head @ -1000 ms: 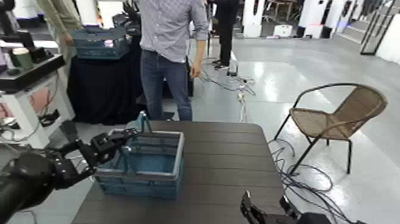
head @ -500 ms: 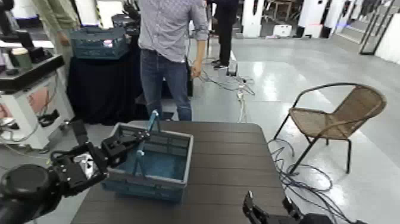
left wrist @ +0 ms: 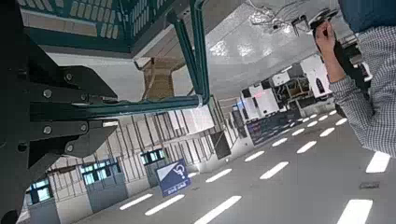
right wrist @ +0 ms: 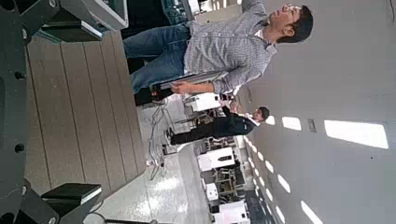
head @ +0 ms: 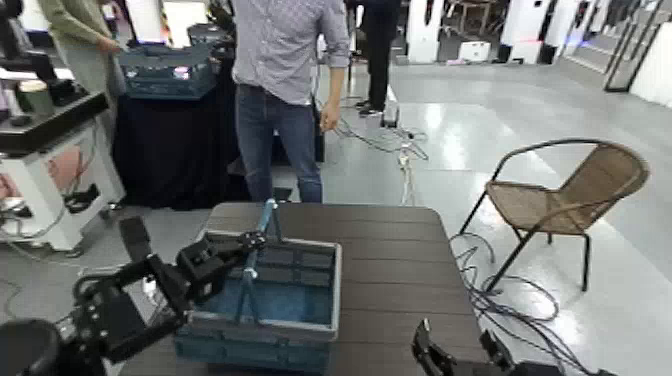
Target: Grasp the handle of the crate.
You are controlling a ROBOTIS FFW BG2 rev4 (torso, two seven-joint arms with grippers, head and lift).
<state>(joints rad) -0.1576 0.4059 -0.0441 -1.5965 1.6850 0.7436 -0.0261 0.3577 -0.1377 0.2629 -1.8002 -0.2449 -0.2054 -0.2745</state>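
The crate (head: 268,300) sits on the dark wooden worktop (head: 390,270) toward its left edge, its near end reaching the near edge and its long axis running from the left edge toward the right. Its handle (head: 257,249) stands nearly upright, leaning toward the far right. The left pincer (head: 232,246) is closed on the handle near the middle of its top bar. The right pincer (head: 452,355) rests low at the near right corner, fingers spread. A person (head: 281,80) stands beyond the far edge.

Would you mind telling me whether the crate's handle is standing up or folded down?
Standing up: the handle rises above the crate rim, leaning slightly, with the left gripper shut around it.
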